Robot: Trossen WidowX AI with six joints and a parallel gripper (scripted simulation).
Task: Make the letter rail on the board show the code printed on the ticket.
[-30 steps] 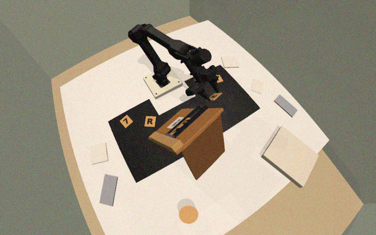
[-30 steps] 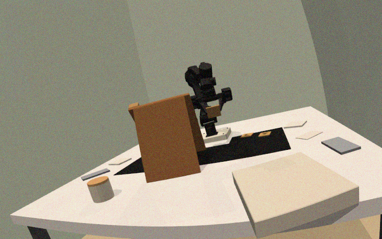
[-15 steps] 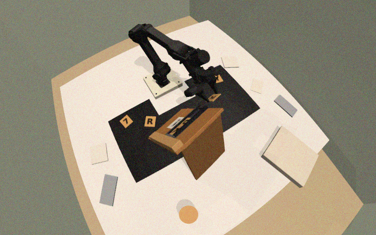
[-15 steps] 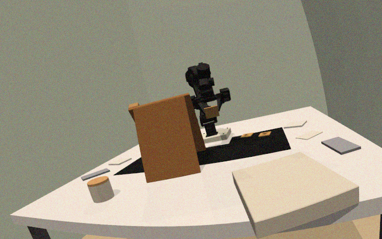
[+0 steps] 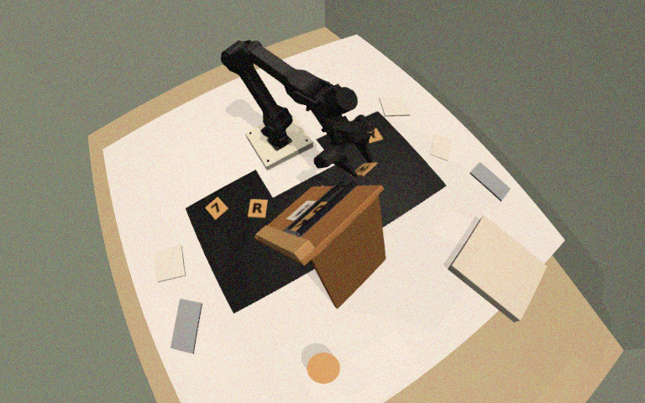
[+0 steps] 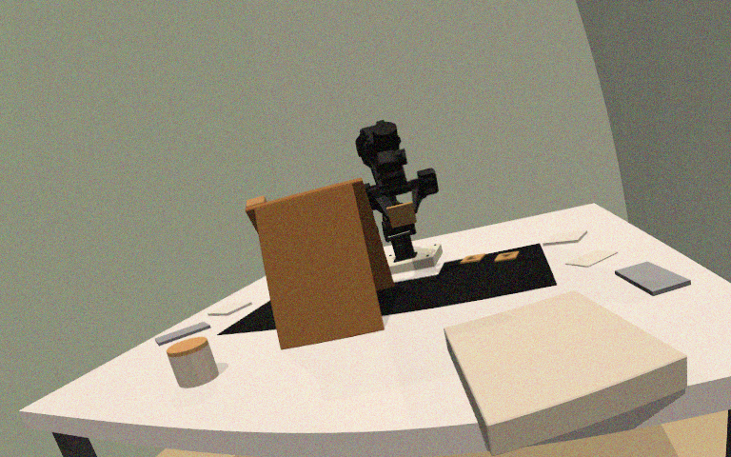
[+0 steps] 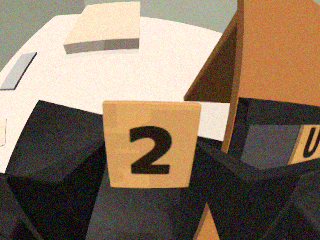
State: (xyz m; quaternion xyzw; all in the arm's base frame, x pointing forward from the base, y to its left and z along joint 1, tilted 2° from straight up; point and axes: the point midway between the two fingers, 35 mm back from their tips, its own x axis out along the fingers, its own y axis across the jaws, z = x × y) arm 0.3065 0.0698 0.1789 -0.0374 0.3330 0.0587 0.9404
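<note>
The pincer (image 5: 364, 169) (image 6: 401, 216) (image 7: 151, 147) is clamped on the tile marked 2 (image 5: 368, 167) (image 6: 401, 215) (image 7: 150, 120), which shows its figure upright to the wrist view. In the top view this tile is held up at one o'clock from the middle of the wooden board (image 5: 349, 261) (image 6: 323, 264) (image 7: 285, 50), near its upper end and outside the dark rail (image 5: 338, 193) (image 7: 272, 145). In the wrist view the rail lies at three o'clock from the held tile, with a U tile (image 7: 312, 143) seated in it beyond a grey stretch of channel. The white ticket (image 5: 300, 210) is on the board beside the rail, its print too small to read.

The R tile (image 5: 257, 207) and the 7 tile (image 5: 217, 207) lie on the black mat (image 5: 404, 190) (image 6: 458, 293) between nine and ten o'clock from the board in the top view, apart from each other; the Y tile (image 5: 375, 135) lies at one o'clock, partly hidden by the arm. The exterior view shows two flat tiles (image 6: 472, 258) (image 6: 506, 255) at three o'clock, their letters unreadable.

On the white table (image 5: 404, 308) (image 6: 323, 398) (image 7: 165, 65), from the board in the top view, a round jar (image 5: 323, 368) (image 6: 192, 364) stands at six o'clock and a large cream block (image 5: 499, 268) (image 6: 565, 361) (image 7: 105, 25) between three and four.
</note>
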